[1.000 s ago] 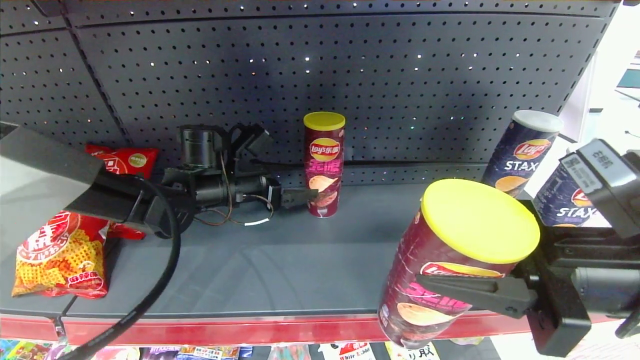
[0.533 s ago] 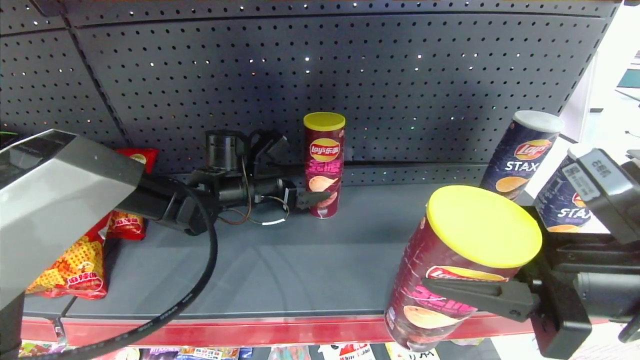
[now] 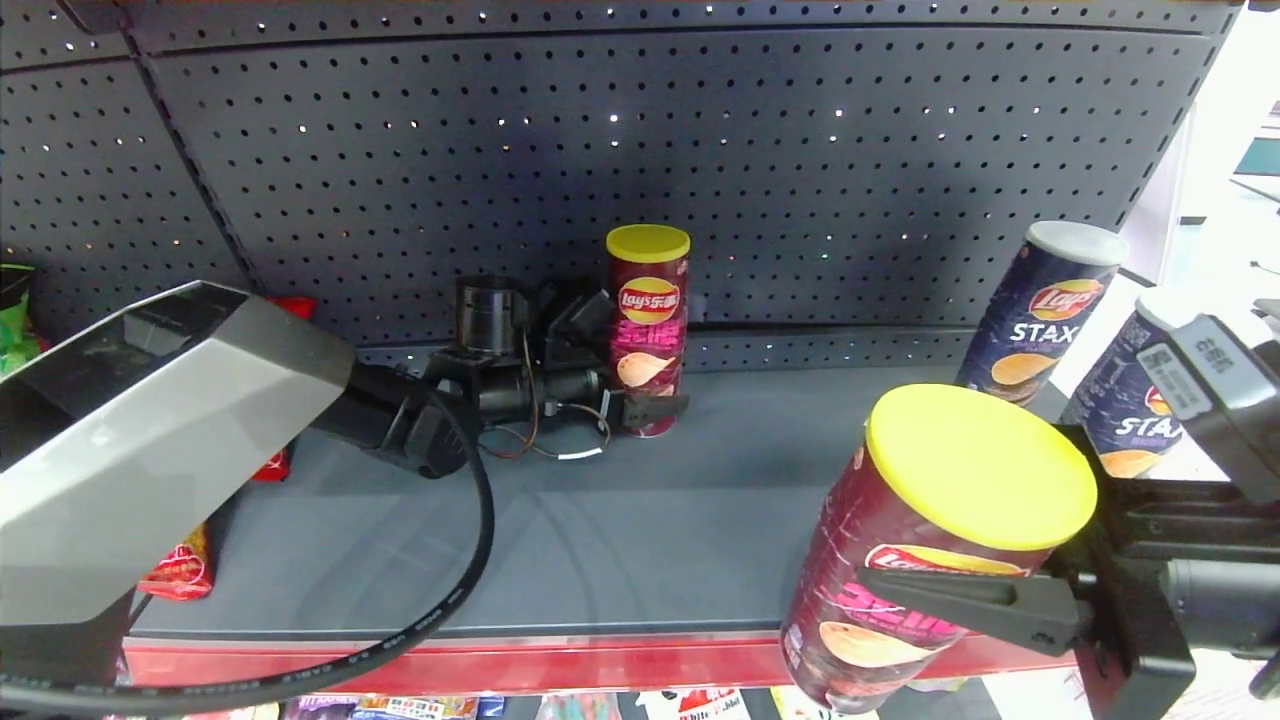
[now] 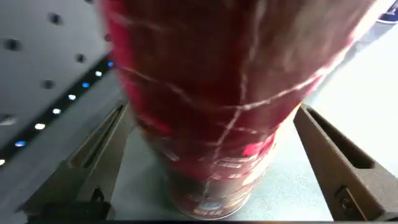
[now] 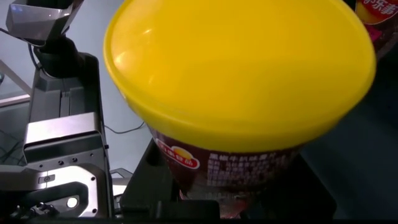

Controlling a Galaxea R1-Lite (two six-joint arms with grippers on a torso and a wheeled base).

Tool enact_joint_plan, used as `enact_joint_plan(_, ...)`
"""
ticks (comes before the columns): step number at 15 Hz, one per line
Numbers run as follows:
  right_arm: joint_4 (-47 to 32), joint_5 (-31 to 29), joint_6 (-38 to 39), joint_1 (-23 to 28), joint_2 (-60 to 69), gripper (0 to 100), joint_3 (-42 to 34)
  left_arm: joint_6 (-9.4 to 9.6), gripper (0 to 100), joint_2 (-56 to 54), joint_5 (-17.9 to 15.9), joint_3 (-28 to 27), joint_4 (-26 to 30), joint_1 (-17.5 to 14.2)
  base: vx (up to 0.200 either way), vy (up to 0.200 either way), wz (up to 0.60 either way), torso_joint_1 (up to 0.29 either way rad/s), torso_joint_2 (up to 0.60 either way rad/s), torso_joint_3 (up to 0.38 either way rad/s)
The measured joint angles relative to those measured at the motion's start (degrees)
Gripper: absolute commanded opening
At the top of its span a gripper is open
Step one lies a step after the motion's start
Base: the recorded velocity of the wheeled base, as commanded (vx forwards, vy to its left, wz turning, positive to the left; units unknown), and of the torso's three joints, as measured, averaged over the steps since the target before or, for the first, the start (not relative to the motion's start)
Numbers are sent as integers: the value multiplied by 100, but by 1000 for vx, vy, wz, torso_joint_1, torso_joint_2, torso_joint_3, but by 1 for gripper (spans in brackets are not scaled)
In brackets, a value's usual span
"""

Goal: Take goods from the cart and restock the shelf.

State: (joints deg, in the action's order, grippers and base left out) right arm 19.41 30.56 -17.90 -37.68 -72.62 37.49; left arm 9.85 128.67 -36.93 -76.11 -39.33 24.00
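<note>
- I count two maroon cans with yellow lids, two dark blue cans with white lids, and two grippers at work.
- The first maroon can (image 3: 648, 300) stands upright on the grey shelf (image 3: 620, 530), at the back, close to the pegboard panel (image 3: 700, 130).
- My left gripper (image 3: 655, 400) lies low along the shelf with its fingers spread, one on each side of that can's base. From the left wrist view the can sits between them, and I cannot tell whether either finger touches it.
- My right gripper (image 3: 900, 590) is clamped round the second maroon can (image 3: 975, 470). That can is off the shelf, out in front of the red front strip (image 3: 500, 665) at the right end. It is tilted, with its lid turned up towards the head camera.
- The two blue cans lean at the far right. One (image 3: 1040, 310) is by the shelf's right end and the other (image 3: 1125, 410) is just beside it, partly behind my right arm. I cannot tell what they stand on.
- Patches of red snack bag (image 3: 180, 570) show around my left arm at the shelf's left; I cannot count the bags.
- One green bag edge (image 3: 12, 300) shows at the far left.
</note>
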Motion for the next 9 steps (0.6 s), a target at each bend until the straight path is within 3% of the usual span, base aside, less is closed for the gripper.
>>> enact_joint_plan(6,-1,-7,0,0,24,0,57,-2,0,-91,34,-35,6,9,0,0,0,0,0,0)
enact_joint_plan(9,0,-119,106,0,-9,0,193,0,0,-384,33,210,11,127,0,0,0,0,0,0)
